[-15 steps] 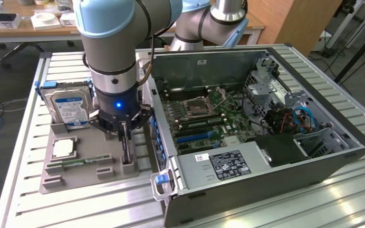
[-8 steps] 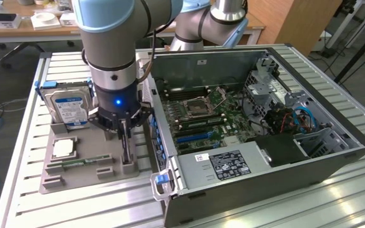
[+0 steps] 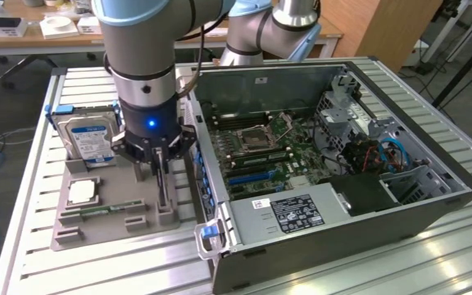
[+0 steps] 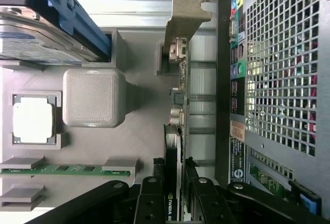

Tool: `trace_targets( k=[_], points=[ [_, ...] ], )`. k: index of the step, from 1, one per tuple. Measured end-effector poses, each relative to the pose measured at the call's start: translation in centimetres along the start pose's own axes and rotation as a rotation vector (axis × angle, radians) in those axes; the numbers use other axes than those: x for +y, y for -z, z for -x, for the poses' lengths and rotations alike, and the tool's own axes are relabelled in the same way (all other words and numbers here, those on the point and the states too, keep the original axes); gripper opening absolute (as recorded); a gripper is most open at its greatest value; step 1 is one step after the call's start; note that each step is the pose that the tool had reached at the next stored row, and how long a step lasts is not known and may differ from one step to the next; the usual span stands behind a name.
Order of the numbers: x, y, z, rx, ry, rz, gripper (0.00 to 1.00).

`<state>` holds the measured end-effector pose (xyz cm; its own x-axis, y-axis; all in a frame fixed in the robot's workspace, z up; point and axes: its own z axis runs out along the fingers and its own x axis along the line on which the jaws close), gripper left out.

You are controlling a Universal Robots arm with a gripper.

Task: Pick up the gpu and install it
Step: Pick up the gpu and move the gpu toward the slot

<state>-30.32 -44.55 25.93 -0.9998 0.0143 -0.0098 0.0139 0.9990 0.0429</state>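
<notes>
1. Where the gripper (image 3: 157,177) (image 4: 175,181) hangs over the tray, its fingers (image 4: 150,198) are pinched narrow onto the gpu (image 3: 164,198) (image 4: 179,97), one on each side of the card's black end.
2. gpu look: thin flat black card standing on edge, a dark blade in the exterior view. It has a small logo on the black part by the fingers, small components along the board, and a greyish metal bracket (image 4: 186,15) at the far end.
3. It sits upright in the slotted holders of the grey tray (image 3: 105,238) (image 4: 147,126), along the tray's edge nearest the computer case (image 3: 359,203) (image 4: 278,79).
4. In the way: the case wall runs just beside the card, tight on that side. A grey tray post (image 4: 93,97) stands near on the other side.
5. Further out on the tray are a blue-labelled hard drive (image 3: 88,138) (image 4: 46,38) standing upright, a square silver CPU chip (image 3: 83,192) (image 4: 32,119), and a green RAM stick (image 3: 105,209) (image 4: 62,169) standing on its long edge.
6. The case lies open with its motherboard (image 3: 260,144) exposed. Everything rests on a slatted metal table (image 3: 72,276).
</notes>
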Motion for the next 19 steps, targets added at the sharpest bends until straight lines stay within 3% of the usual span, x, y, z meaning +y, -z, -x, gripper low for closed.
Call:
trace_targets(
  k=[10,19],
  points=[
    [0.1,2.43,0.0,0.0,0.0,-0.0014,0.26],
    [0.24,5.6,0.1,-0.0001,0.0,-0.0014,0.26]
  ],
)
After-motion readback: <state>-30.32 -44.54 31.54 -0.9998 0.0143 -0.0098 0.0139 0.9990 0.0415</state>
